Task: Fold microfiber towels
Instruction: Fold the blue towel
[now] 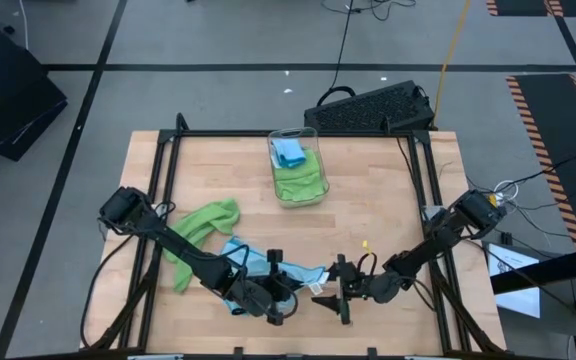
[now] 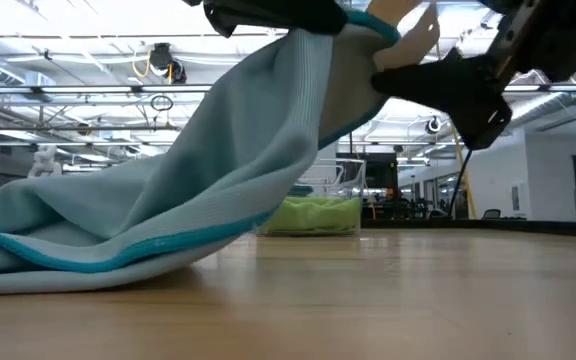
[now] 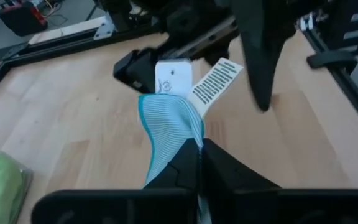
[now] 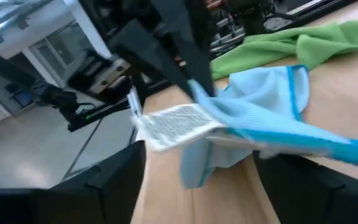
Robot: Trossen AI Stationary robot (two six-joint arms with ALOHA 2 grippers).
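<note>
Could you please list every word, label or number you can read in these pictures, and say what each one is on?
No text can be read.
White tags on the blue towel held by the left gripper: printed lines, too blurred to read.
Same tag in the right wrist view: blurred.
Papers beside the table: too small.

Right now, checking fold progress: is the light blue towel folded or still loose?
Loose, not folded. The light blue towel hangs from its lifted corner, pinched in the left gripper, and trails rumpled onto the table.

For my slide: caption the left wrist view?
Left tool pinching a light blue towel corner, white tags showing.
</note>
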